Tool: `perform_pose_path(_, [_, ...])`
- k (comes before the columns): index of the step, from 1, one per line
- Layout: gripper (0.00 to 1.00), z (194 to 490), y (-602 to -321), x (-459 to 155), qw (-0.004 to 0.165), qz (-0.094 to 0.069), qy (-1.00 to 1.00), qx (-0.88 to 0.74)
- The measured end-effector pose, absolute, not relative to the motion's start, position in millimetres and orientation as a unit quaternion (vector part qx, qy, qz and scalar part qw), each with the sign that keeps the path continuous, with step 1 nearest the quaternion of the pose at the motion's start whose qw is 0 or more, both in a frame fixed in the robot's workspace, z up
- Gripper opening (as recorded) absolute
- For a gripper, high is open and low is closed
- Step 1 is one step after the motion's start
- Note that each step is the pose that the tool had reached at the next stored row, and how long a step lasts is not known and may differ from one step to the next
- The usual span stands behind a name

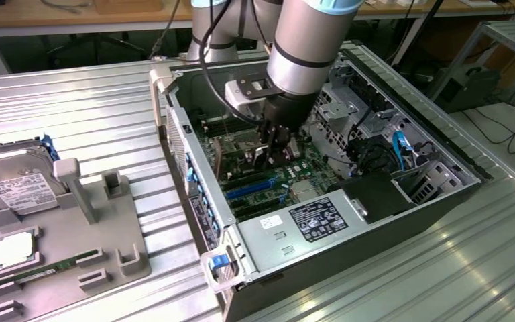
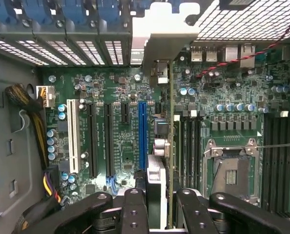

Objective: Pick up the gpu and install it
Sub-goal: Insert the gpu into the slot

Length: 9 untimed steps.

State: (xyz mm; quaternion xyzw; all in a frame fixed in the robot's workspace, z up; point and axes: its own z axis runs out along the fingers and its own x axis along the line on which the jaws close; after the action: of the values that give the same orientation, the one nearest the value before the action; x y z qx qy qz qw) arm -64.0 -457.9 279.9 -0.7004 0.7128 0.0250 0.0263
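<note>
My gripper (image 1: 271, 149) is down inside the open computer case (image 1: 195, 201), over the green motherboard (image 1: 280, 176). It is shut on the gpu (image 2: 157, 183), which I see edge-on between the two black fingers (image 2: 134, 210), its pale metal bracket (image 2: 159, 34) toward the case's slotted rear wall. The card hangs upright just above the board, between the blue expansion slot (image 2: 142, 131) and the black memory slots (image 2: 186, 141). I cannot tell whether its lower edge touches a slot. In the exterior view the gpu (image 1: 259, 158) shows as a dark sliver under the gripper.
A grey parts tray (image 1: 105, 235) at the exterior view's left holds a silver hard drive (image 1: 21, 191), a processor (image 1: 14, 249) and a green memory stick (image 1: 51, 270). The power supply (image 1: 316, 218), drive cages (image 1: 347, 107) and cables (image 2: 35, 122) crowd the case around the board.
</note>
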Motion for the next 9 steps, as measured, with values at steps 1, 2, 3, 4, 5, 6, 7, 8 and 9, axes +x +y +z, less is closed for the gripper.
perform_pose_path(1, [0.28, 278.2, -458.4, -64.0, 0.026, 0.025, 0.713, -0.700])
perform_pose_path(2, [0.28, 277.1, -459.2, -64.0, 0.026, 0.025, 0.713, -0.700])
perform_pose_path(3, [0.28, 276.1, -460.4, -64.0, 0.026, 0.025, 0.713, -0.700])
perform_pose_path(4, [0.28, 275.8, -461.0, -64.1, 0.026, 0.025, 0.713, -0.700])
perform_pose_path(5, [0.28, 275.3, -461.3, -64.1, 0.026, 0.025, 0.713, -0.700])
perform_pose_path(6, [0.28, 275.2, -461.3, -64.1, 0.026, 0.025, 0.713, -0.700])
perform_pose_path(7, [0.28, 275.2, -461.3, -64.1, 0.026, 0.025, 0.713, -0.700])
perform_pose_path(8, [0.28, 275.2, -461.3, -64.0, 0.026, 0.025, 0.713, -0.700])
perform_pose_path(9, [0.28, 275.2, -461.3, -64.0, 0.026, 0.025, 0.713, -0.700])
